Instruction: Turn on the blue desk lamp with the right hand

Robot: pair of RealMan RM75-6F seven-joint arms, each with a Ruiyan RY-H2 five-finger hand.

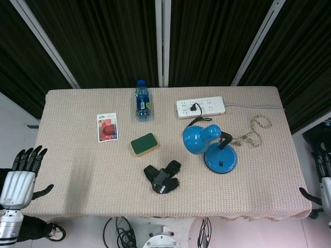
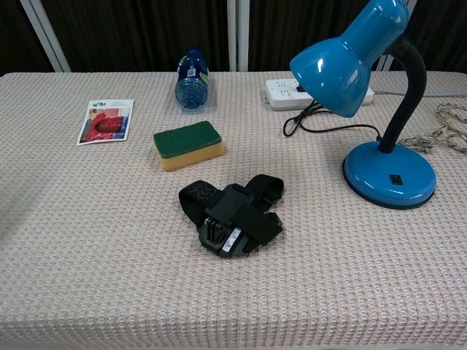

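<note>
The blue desk lamp (image 1: 207, 142) stands on the right half of the table, its shade (image 2: 344, 57) tilted toward the left and unlit. A small black switch (image 2: 395, 178) sits on the front of its round base (image 2: 390, 173). Its black cord runs back to a white power strip (image 1: 200, 107). My right hand (image 1: 323, 178) hangs off the table's right edge, partly cut by the frame, fingers apart and holding nothing, well to the right of the lamp. My left hand (image 1: 23, 173) is beyond the left edge, fingers spread and empty. Neither hand shows in the chest view.
A black strap mount (image 1: 163, 177) lies in front of the lamp. A green-topped sponge (image 1: 144, 143), a water bottle (image 1: 143, 101) and a printed card (image 1: 107, 126) sit further left. A coiled cord (image 1: 254, 130) lies right of the lamp.
</note>
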